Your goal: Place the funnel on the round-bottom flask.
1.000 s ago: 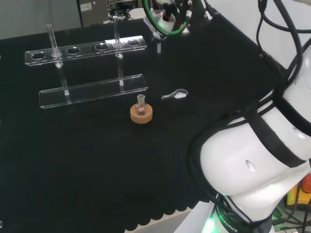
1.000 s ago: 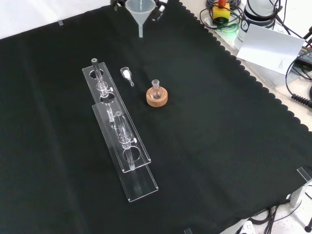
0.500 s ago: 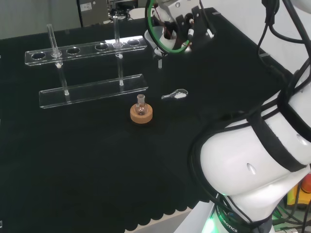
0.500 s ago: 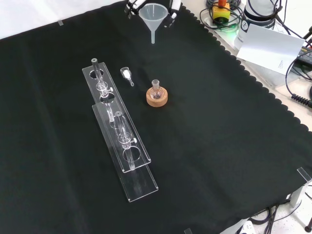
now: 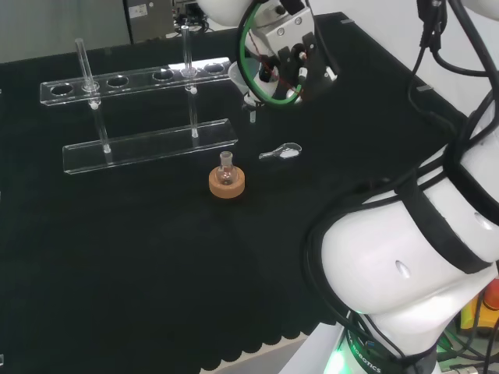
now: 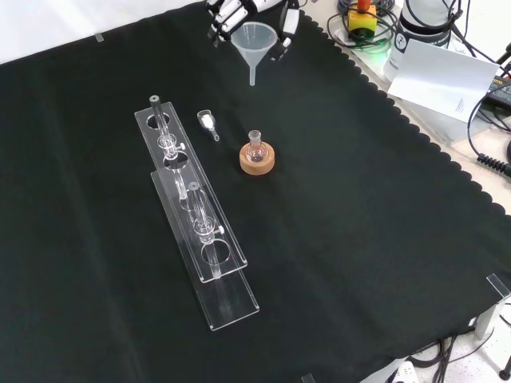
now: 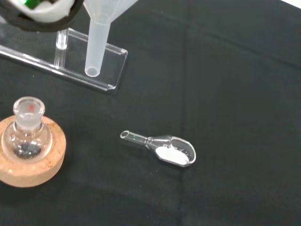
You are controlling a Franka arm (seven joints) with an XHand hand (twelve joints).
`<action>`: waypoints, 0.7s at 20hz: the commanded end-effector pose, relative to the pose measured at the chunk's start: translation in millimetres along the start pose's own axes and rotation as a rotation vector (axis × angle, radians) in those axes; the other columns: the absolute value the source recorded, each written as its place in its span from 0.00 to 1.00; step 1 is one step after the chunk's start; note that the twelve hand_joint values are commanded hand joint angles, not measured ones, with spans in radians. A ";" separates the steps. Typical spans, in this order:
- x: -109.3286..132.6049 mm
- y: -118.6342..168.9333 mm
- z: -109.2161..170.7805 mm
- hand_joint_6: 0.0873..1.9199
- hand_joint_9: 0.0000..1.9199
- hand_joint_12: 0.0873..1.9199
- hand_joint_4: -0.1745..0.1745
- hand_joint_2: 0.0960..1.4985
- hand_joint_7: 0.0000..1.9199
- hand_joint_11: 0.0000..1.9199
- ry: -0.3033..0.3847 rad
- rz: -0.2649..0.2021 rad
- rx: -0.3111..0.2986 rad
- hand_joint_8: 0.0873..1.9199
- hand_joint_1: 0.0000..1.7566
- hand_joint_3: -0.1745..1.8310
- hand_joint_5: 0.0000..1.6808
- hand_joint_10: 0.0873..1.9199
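Hand (image 6: 239, 13) holding funnel (image 6: 255, 41), black cloth (image 6: 359, 215) bench

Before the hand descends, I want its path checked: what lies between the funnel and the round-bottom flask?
Front view: bare black cloth separates the funnel from the round-bottom flask; the glass scoop lies off to the left.

Covered in black cloth (image 6: 359, 239), the bench, with a scalloped hem along the right edge in the front view and along the near edge in the head view. Off the cloth's top right corner in the front view: pale benchtop (image 6: 447, 120), a white sheet of paper (image 6: 444, 80), black cables (image 6: 487, 152). Beyond the far edge in the head view, a grey wall panel (image 5: 62, 27).
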State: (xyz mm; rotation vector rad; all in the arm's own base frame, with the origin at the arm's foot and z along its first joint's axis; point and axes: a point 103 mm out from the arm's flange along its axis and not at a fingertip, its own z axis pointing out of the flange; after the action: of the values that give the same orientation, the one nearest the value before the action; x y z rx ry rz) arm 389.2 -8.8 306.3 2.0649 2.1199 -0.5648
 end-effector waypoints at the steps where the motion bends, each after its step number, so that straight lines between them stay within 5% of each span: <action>1: 20.8 7.5 13.2 0.34 0.41 0.67 0.38 0.41 0.19 0.18 0.002 -0.012 0.020 0.34 0.43 0.34 0.25 0.30; 14: 42.1 15.9 29.9 0.34 0.40 0.67 0.38 0.41 0.19 0.18 0.012 -0.070 0.024 0.34 0.43 0.34 0.25 0.30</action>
State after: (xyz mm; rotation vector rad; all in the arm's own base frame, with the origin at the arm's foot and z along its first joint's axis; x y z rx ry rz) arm 399.2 14.1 266.4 2.0448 2.1692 -0.6019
